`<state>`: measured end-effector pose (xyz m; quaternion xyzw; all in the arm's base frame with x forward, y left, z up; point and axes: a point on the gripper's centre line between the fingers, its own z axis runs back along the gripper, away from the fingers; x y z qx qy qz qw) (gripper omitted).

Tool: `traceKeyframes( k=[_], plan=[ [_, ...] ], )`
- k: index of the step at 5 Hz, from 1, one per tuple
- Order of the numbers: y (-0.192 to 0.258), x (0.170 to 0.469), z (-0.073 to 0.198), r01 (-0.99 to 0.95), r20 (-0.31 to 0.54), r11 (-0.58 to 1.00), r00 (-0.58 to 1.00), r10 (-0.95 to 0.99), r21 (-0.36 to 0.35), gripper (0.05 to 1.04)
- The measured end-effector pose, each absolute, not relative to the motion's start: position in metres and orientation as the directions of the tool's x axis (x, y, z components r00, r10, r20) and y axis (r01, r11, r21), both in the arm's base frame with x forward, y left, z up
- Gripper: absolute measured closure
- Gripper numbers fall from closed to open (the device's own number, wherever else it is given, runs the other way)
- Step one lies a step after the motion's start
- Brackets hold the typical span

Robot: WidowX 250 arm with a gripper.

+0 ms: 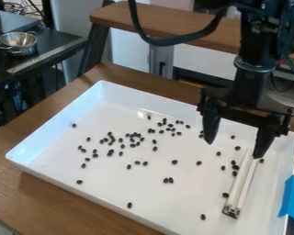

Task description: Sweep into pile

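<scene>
The black gripper (235,142) hangs over the right part of the white tray (70,187), its two fingers spread wide apart. Below its right fingertip, a white bar-shaped tool (240,186) with a dark near end lies lengthwise in the tray; whether finger and bar touch, I cannot tell. Small dark beans are scattered over the tray floor, many around the middle, such as a bean (174,162). Several more lie close along the bar's left side, and a few single ones are near the front and left.
The tray stands on a brown wooden table (26,190), with raised walls all round. Blue tape (291,197) is at its right edge. Behind is a wooden bench (168,24); a metal colander (18,42) stands on a dark surface at the upper left.
</scene>
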<state>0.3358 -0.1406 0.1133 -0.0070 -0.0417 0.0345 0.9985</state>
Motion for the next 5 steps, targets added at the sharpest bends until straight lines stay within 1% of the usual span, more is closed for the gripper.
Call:
traceKeyframes(
  k=[1,2,3,4,5],
  plan=[
    [-0.140,0.335,0.101,-0.071,0.058,0.997,0.996,0.071,-0.002,0.083],
    [-0.140,0.345,0.094,-0.072,0.127,0.997,0.989,0.075,-0.024,0.083],
    [-0.133,0.355,0.081,-0.094,0.138,0.995,0.986,0.097,-0.026,0.083],
    [-0.132,0.362,0.075,-0.096,0.150,0.995,0.984,0.101,-0.039,0.083],
    [-0.134,0.367,0.072,-0.089,0.167,0.994,0.981,0.100,-0.069,0.083]
  ],
)
